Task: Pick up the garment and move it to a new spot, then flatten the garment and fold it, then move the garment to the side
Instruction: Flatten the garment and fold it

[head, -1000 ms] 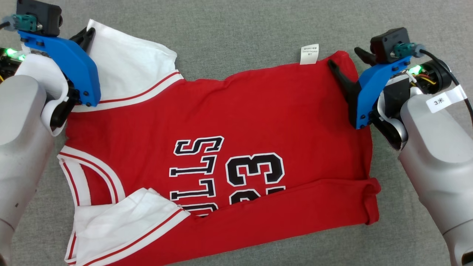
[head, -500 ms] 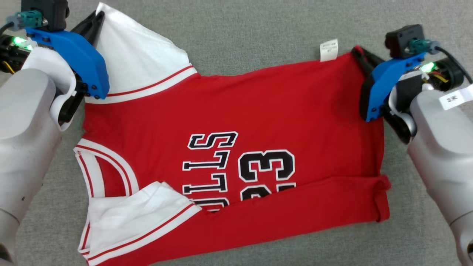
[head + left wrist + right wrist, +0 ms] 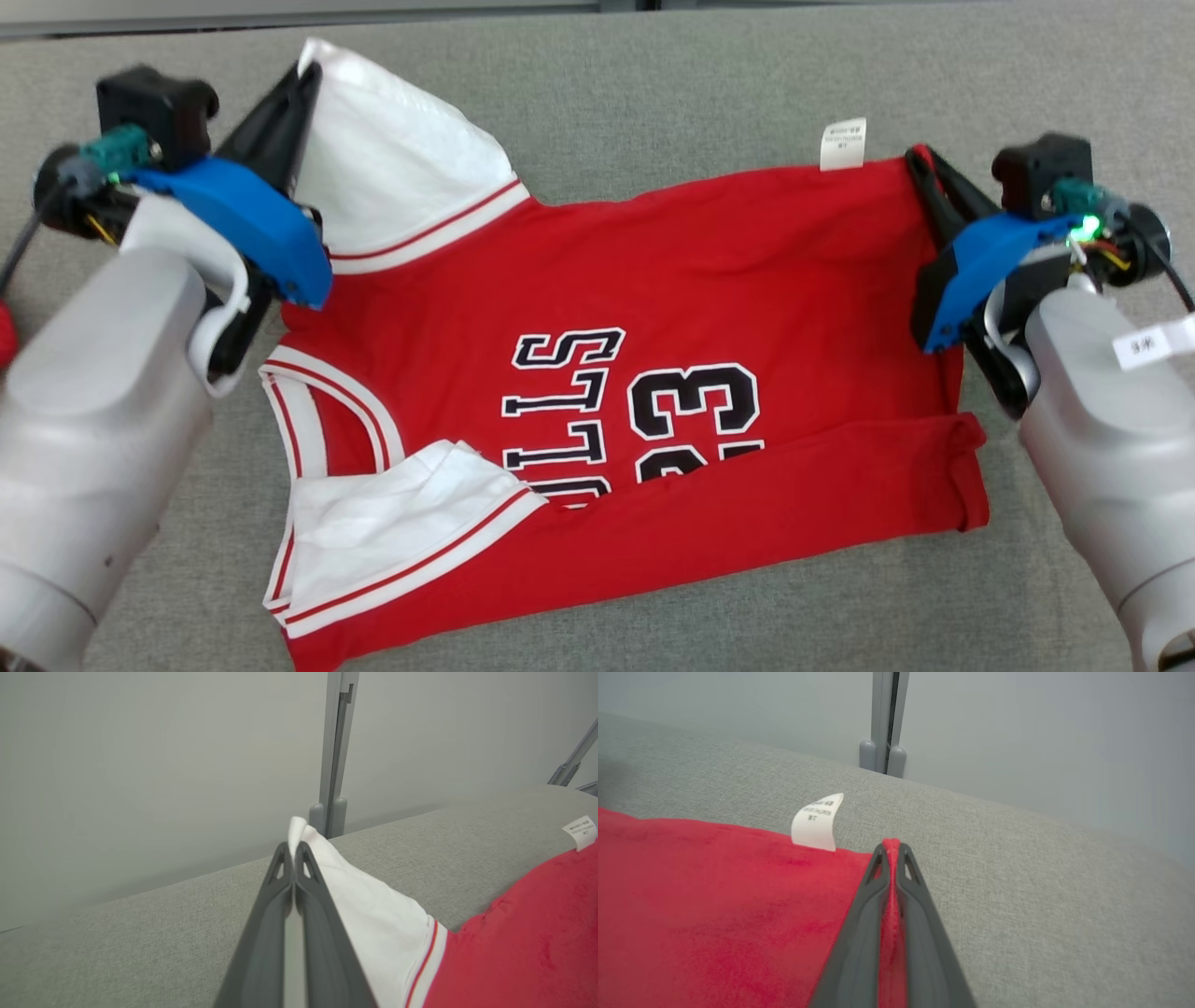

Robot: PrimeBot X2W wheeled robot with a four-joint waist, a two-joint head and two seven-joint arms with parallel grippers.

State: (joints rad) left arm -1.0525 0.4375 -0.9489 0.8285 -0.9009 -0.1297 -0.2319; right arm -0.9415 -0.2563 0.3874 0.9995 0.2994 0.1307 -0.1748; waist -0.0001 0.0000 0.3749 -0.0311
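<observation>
Counter, covered in grey fabric, spreads beneath both end effectors and carries the garment. The garment, a red jersey with white sleeves, red-striped trim and black lettering outlined in white, lies stretched between the two end effectors. Its long edge behind their fingertips, toward the forearms, is folded over onto itself. The left end effector is clenched on the corner of a white sleeve. In the left wrist view its two dark fingers press together with a tuft of white cloth poking out past their tips, and the sleeve falls away to their right toward the red body. The right end effector is clamped likewise on a red corner of the garment, with a strip of red cloth pinched along the gap between its fingers. A small white label sticks out from the garment's edge just beside the right end effector, on the side toward the left one.
</observation>
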